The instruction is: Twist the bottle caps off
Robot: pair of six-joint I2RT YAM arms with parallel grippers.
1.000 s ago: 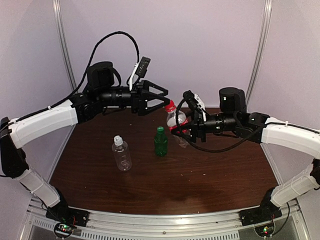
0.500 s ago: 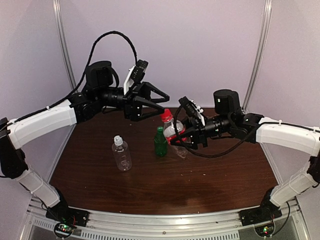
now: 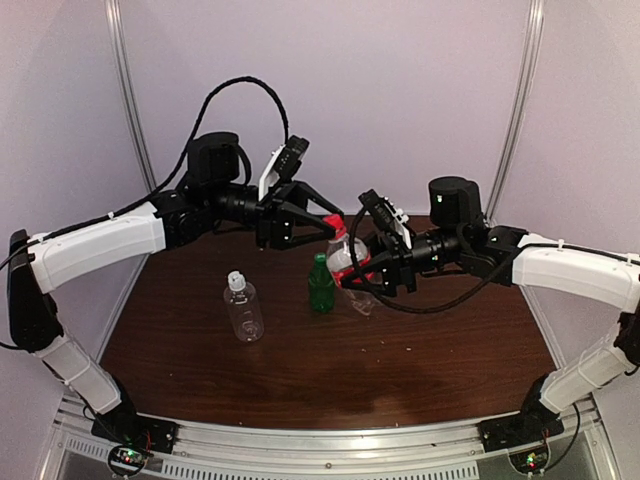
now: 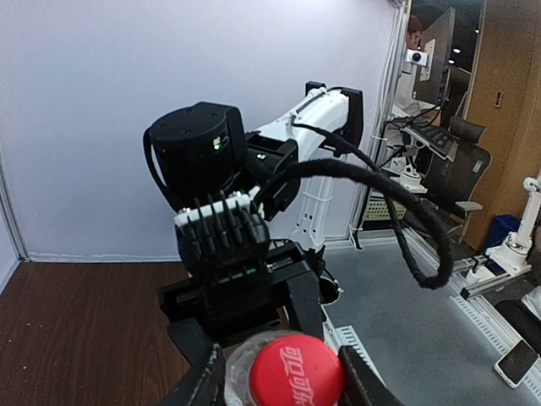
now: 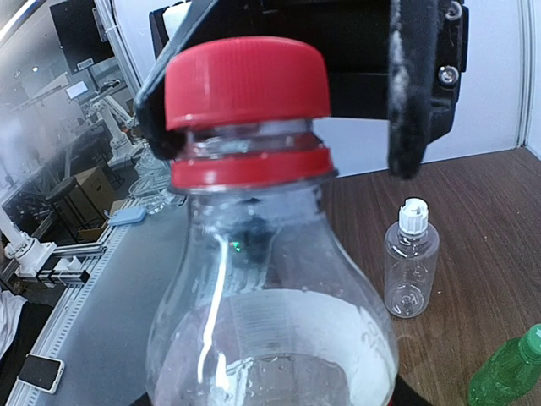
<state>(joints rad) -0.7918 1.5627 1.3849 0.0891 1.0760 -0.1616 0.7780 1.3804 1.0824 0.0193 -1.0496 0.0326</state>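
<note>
On the brown table [image 3: 420, 360], left of centre, a wide clear bottle [image 3: 244, 312] stands upright with its white cap [image 3: 236, 281] on. Near the centre stands the green bottle [image 3: 321, 289], its green cap [image 3: 320, 259] on. Just above it the left gripper [image 3: 330, 224] straddles the red cap [image 3: 335, 229], jaws apart, with a gap between one finger [image 5: 410, 93] and the cap. Right of centre, the right gripper [image 3: 366, 272] is clamped on the tilted red-label bottle [image 3: 345, 255].
</note>
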